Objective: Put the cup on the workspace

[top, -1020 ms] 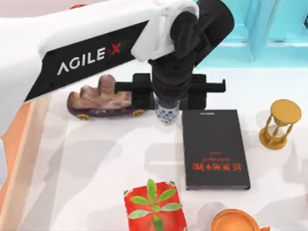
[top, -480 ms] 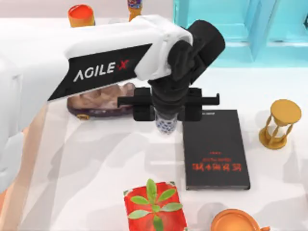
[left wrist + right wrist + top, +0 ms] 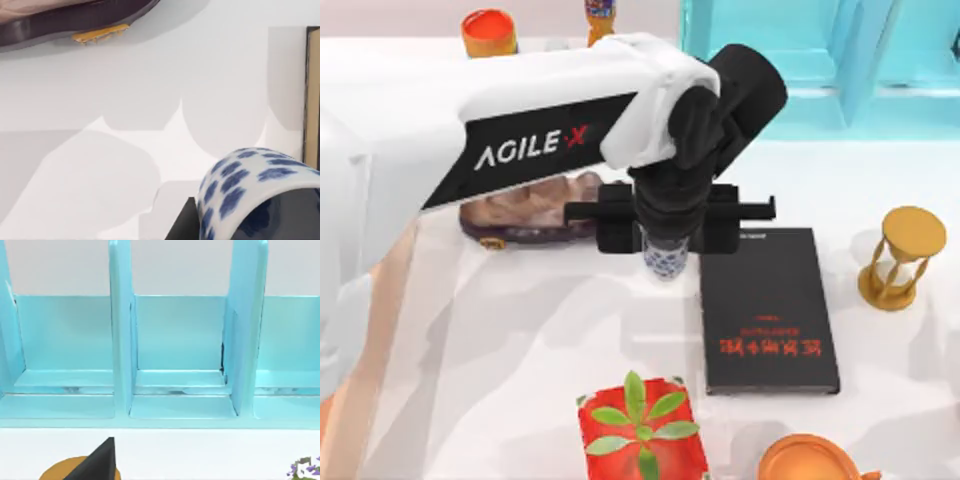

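The left gripper [image 3: 666,262] pinches the small handleless white porcelain cup with blue floral pattern [image 3: 665,262] at its rim, just at 9 o'clock of the black book with red lettering [image 3: 767,310]; judged light, rigid, slippery and fragile, it wants a firm rim grip until it rests on the broad flat white tabletop workspace [image 3: 540,330].

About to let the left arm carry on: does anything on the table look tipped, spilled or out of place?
Nothing stands out. The cup sits under the left gripper, beside the black book, which lies flat. The hourglass stands upright at the right, and no spill shows on the white tabletop.
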You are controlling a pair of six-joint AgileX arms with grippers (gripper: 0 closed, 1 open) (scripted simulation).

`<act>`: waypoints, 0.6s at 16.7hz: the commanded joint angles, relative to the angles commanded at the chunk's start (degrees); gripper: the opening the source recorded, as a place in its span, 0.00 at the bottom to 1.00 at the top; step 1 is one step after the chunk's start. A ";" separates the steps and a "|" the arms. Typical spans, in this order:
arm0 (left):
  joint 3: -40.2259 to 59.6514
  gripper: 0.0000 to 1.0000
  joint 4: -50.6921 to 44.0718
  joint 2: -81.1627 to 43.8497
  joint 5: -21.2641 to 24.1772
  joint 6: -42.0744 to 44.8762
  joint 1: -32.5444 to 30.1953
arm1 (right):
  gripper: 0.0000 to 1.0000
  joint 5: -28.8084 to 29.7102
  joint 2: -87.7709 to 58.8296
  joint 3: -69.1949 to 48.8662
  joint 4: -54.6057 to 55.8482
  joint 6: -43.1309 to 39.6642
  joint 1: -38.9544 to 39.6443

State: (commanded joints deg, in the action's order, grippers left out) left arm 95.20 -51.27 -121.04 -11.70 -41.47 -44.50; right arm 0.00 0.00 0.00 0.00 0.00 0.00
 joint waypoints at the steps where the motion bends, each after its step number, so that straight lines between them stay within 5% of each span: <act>1: 0.00 0.38 0.00 0.00 0.00 0.00 0.00 | 1.00 0.00 0.00 0.00 0.00 0.00 0.00; 10: 0.00 1.00 0.00 0.00 0.00 0.00 0.00 | 1.00 0.00 0.00 0.00 0.00 0.00 0.00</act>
State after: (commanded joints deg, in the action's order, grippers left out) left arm 95.20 -51.27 -121.04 -11.70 -41.47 -44.50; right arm 0.00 0.00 0.00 0.00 0.00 0.00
